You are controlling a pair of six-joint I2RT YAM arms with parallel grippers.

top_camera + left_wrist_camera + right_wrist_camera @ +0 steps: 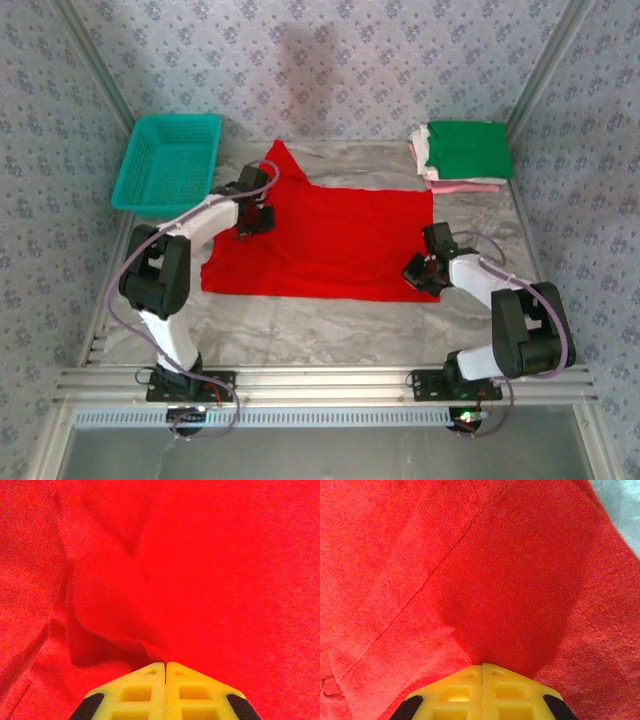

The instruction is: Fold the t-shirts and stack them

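Red t-shirt (330, 240) lies mostly spread on table (330, 335), just right of teal basket (165, 165); no finished fold seen.
L gripper (252, 215) shut over shirt side nearest basket, in from the edge.
R gripper (425, 268) clamped on corner farthest from basket.
Folded pile (460, 155) (green top, white + pink under) sits far right of basket.
Est. left to do: fold red, stack it.
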